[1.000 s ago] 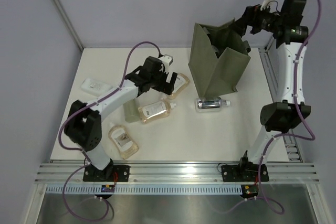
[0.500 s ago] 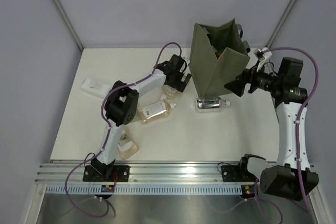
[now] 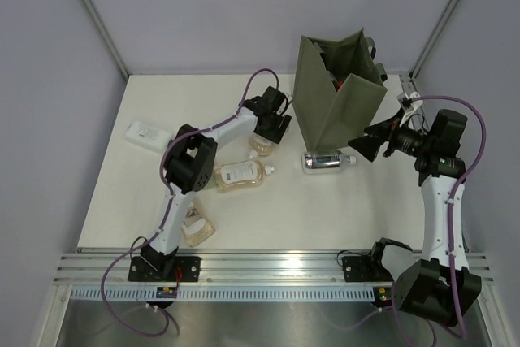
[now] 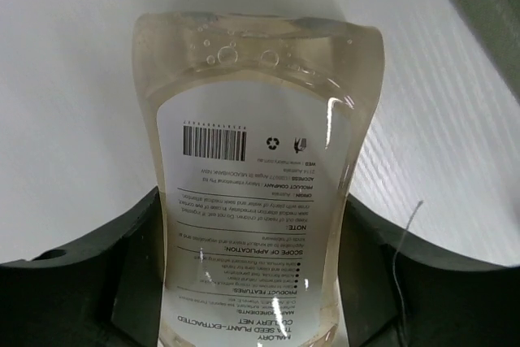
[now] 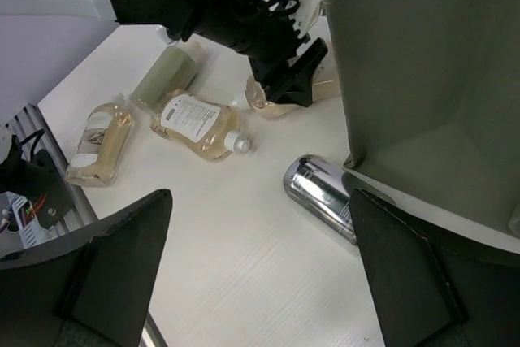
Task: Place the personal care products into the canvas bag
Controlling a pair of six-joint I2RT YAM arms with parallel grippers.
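Note:
My left gripper (image 3: 272, 125) is shut on a clear amber-liquid pouch (image 3: 262, 145) lying on the table just left of the canvas bag (image 3: 337, 95). In the left wrist view the pouch (image 4: 260, 176) fills the gap between both black fingers (image 4: 122, 266), label side up. My right gripper (image 3: 366, 142) hangs open to the right of the bag, above the silver bottle (image 3: 327, 160); nothing lies between its fingers (image 5: 106, 274). A second pouch (image 3: 238, 175), a third pouch (image 3: 195, 225), a flat white bottle (image 3: 146, 133) and a green bottle (image 5: 166, 73) lie on the table.
The olive bag stands upright and open at the back right, with something red (image 3: 345, 83) inside. The silver bottle (image 5: 321, 197) lies against the bag's front corner. A metal rail (image 3: 268, 270) runs along the near table edge. The left arm's elbow (image 3: 191, 160) hangs over the green bottle.
The left arm swung right to the pouch beside the bag and its jaws closed on it. The right arm came away from the bag's top and down toward the silver bottle.

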